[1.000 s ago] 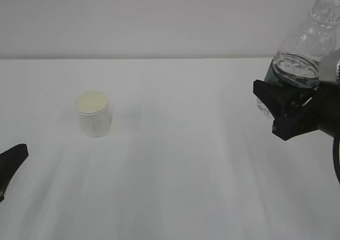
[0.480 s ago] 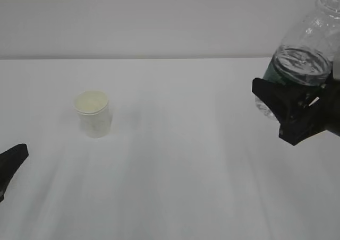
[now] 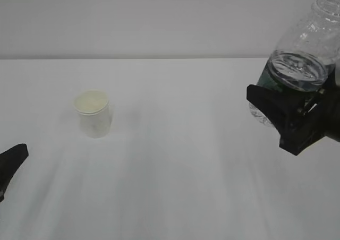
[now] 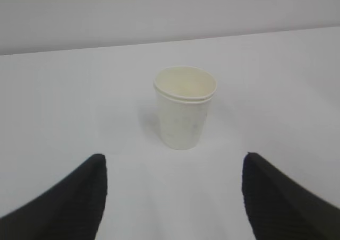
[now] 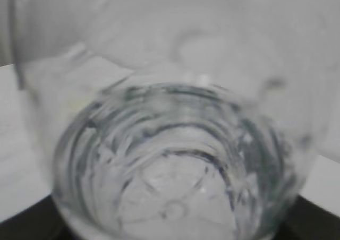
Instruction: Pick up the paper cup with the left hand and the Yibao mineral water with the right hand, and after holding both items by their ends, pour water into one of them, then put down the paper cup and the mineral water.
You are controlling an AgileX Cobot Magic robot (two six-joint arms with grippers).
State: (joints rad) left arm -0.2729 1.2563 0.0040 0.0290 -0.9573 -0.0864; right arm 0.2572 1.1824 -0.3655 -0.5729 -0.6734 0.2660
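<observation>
The Yibao mineral water (image 3: pixel 297 65) is off the worktop (image 3: pixel 175 160), carried at the right of the exterior view in the right end effector (image 3: pixel 287 120), whose dark jaws pinch the lower body near the green label band while the neck tilts up and away to the right. Over the last second the bottle and its carrier have shifted slightly left and toward the viewer, with the jaws reaching further in over the worktop; the water level sits well below the neck and no cap is visible on the threaded mouth. The right wrist view is filled by the ribbed body of the bottle (image 5: pixel 170 160) seen at close range, which agrees with a firm grasp low on the bottle. The paper cup (image 3: pixel 93 113) has not moved: it stands upright on the worktop, left of centre, well apart from the bottle. The left end effector (image 4: pixel 172 197) has stayed where it was, jaws spread, nothing between them, the cup (image 4: pixel 184 106) standing ahead and centred in the gap but not touched. Assessment: the right-hand pickup is done; the cup pickup is not yet begun, and pouring must wait on it.
</observation>
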